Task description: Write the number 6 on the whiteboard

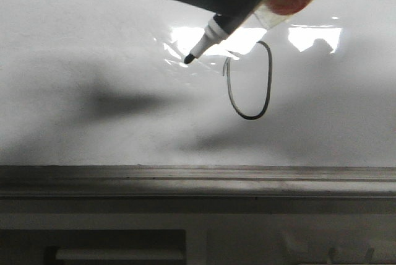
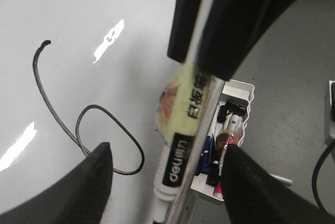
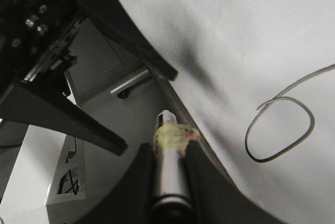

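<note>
Front view, left to right:

- whiteboard (image 1: 93, 48) fills the frame, with dark shadows across its left and middle. The grey ledge (image 1: 198, 177) runs along its lower edge.
- marker (image 1: 213, 33) comes down from the top centre, slanted, cap off, black tip pointing down-left. The tip sits just left of the drawn line and not on it. Can't tell if it touches the board.
- number 6 (image 1: 270, 79) is just right of the tip, in the centre-right of the board: a thin black tall narrow loop, not quite closed on its upper left, with a small hook there.
- light glare (image 1: 312, 36) is up and to the right of the loop. A second patch lies behind the marker.

Hands:

- left hand (image 2: 167, 148): fingers spread wide, gripping nothing. The marker barrel passes between them without contact.
- right hand (image 3: 168, 148): fingers pressed onto the marker barrel, pinching it just behind the yellow tape wrap (image 3: 170, 134).

The left wrist view also shows a white pen tray (image 2: 238, 90) holding several pens, off the board edge.
</note>
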You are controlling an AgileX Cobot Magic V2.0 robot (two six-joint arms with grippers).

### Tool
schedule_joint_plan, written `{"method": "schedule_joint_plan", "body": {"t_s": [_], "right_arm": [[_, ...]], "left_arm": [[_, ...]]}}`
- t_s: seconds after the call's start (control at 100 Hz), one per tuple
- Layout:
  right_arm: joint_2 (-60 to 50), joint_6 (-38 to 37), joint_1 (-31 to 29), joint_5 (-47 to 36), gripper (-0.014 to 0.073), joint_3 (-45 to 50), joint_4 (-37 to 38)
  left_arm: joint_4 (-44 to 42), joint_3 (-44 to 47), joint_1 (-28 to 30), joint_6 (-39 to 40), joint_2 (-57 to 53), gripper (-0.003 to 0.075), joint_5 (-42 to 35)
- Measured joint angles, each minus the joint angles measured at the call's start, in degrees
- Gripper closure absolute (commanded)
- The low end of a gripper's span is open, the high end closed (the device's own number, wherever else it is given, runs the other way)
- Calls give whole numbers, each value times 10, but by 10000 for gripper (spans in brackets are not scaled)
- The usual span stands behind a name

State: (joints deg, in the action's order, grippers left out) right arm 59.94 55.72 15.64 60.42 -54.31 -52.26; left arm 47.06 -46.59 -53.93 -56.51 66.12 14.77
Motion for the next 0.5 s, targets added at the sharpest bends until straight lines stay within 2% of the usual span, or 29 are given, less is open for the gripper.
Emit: {"method": "schedule_joint_plan", "body": {"t_s": [0.25, 0.5], "right_arm": [[0, 0, 0, 1, 638, 0, 1], [0, 0, 0, -2, 638, 0, 1]], "left_arm": [[-4, -16, 0, -1, 40, 332, -10], [-21, -17, -1, -1, 48, 517, -19]]}}
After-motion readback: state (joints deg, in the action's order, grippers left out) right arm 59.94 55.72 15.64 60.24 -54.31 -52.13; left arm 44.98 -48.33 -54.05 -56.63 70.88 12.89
